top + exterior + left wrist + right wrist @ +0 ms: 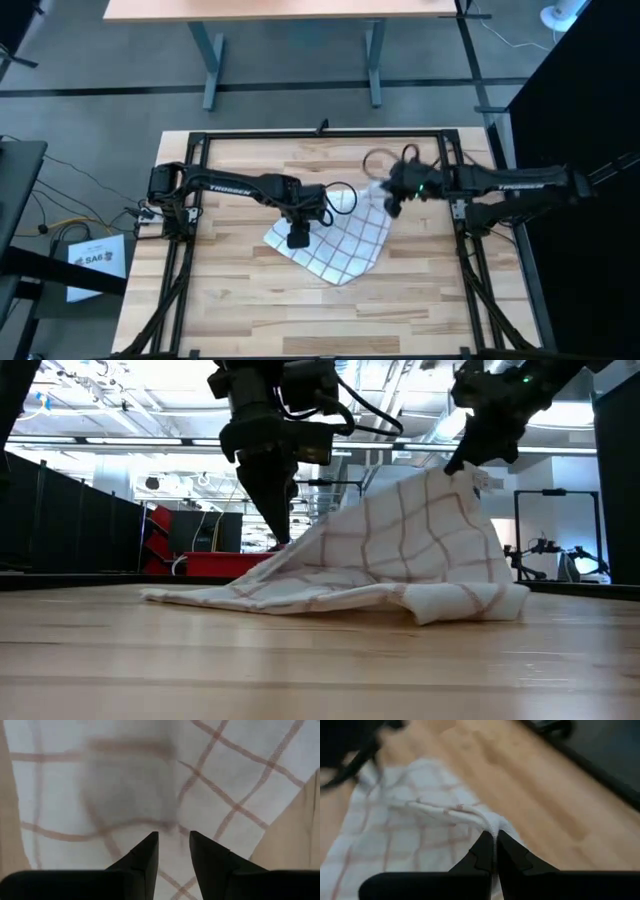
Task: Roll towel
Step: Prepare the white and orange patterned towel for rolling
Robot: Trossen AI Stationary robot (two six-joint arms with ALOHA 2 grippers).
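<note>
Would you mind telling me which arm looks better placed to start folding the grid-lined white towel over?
Probably the right: the right gripper is shut on the thin white grid-lined towel, lifting its corner, while the left gripper hovers open above it.

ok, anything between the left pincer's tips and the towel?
Nothing. In the left wrist view the left pincer hangs open above the towel, with only cloth beneath the tips. The right pincer pinches a raised fold.

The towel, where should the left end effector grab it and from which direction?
Probably the towel's near-left edge, still lying flat on the table, taken from straight above. The left end effector hovers open over the cloth there, while the right end effector already pinches the far corner up, tenting that side.
</note>
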